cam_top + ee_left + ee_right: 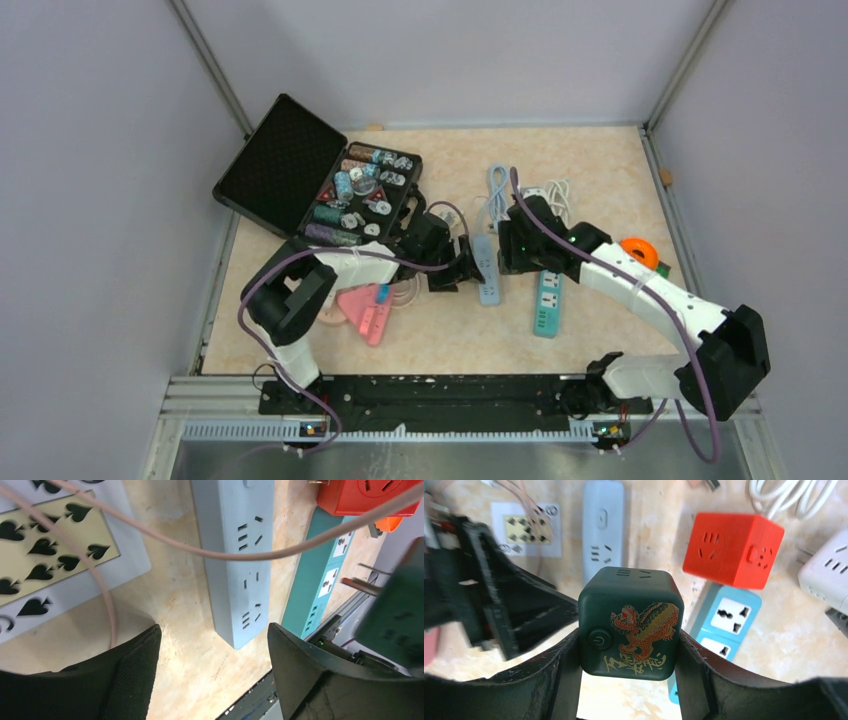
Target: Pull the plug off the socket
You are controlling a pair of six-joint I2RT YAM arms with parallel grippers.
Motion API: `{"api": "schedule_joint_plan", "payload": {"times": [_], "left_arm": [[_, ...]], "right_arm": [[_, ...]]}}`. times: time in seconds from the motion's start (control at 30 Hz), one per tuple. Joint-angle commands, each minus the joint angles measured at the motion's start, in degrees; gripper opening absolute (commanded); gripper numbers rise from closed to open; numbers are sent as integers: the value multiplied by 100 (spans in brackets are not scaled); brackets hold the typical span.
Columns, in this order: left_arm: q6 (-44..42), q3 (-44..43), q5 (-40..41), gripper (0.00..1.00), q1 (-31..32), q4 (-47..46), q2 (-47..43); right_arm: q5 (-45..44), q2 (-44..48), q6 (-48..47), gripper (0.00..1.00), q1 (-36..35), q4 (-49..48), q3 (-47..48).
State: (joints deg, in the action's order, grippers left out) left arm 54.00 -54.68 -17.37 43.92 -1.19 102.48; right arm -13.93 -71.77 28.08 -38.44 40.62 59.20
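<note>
On my big tan table (600,170) lay an open black case (280,165) far on the left, a light blue power strip (235,555) in the middle and a teal strip (547,300) near it on the right. My left gripper (214,630) hung over the near end of the light blue strip with its fingers wide apart and nothing between them. My right gripper (629,650) squeezed the dark green cube plug (630,622) from both sides, up in the air over the strips, and its metal pins (360,583) were bare, out of any socket.
</note>
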Motion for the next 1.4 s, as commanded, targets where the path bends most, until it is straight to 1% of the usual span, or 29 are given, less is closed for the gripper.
{"api": "schedule_joint_plan", "payload": {"times": [0.0, 0.03, 0.07, 0.1, 0.3, 0.43, 0.53, 0.63, 0.8, 0.9, 1.07, 1.13, 1.23, 1.37], "left_arm": [[-467, -230, -27, 84, -68, 671, -567], [-514, -276, 64, 88, -68, 790, -703], [-578, -321, 181, 97, -68, 919, -848], [-647, -358, 313, 98, -68, 1071, -1020], [-1133, -413, 1557, 99, -85, 1825, -2069], [-1326, -340, 2764, 99, -94, 2149, -2922], [-1341, -83, 3734, 99, -94, 2210, -3541], [-1310, 158, 4439, 99, -111, 2308, -4092], [-1198, 437, 5137, 99, -159, 2469, -4725], [-1166, 501, 5304, 99, -199, 2529, -4909], [-1150, 469, 5448, 99, -259, 2605, -4970], [-1145, 453, 5498, 99, -292, 2638, -4950], [-1128, 439, 5515, 99, -358, 2682, -4914], [-1110, 419, 5523, 99, -442, 2782, -4917]], "right_arm": [[72, 326, 61, 0, 53, 37, -296], [99, 337, 88, 0, 64, 15, -350], [135, 341, 112, 0, 60, -18, -396], [155, 341, 134, 0, 70, -43, -434], [368, 209, 98, 0, 136, -156, -555], [647, 55, -73, 0, 178, -178, -672], [829, -74, -204, 0, 187, -176, -785], [992, -157, -279, 3, 196, -237, -894], [1213, -473, -397, 18, 229, -307, -939], [1127, -647, -427, 34, 239, -290, -896], [670, -718, -375, 58, 240, -152, -743], [524, -658, -368, 66, 240, -88, -645], [321, -466, -354, 74, 240, -25, -512], [194, -37, -358, 78, 240, -77, -379]]}}
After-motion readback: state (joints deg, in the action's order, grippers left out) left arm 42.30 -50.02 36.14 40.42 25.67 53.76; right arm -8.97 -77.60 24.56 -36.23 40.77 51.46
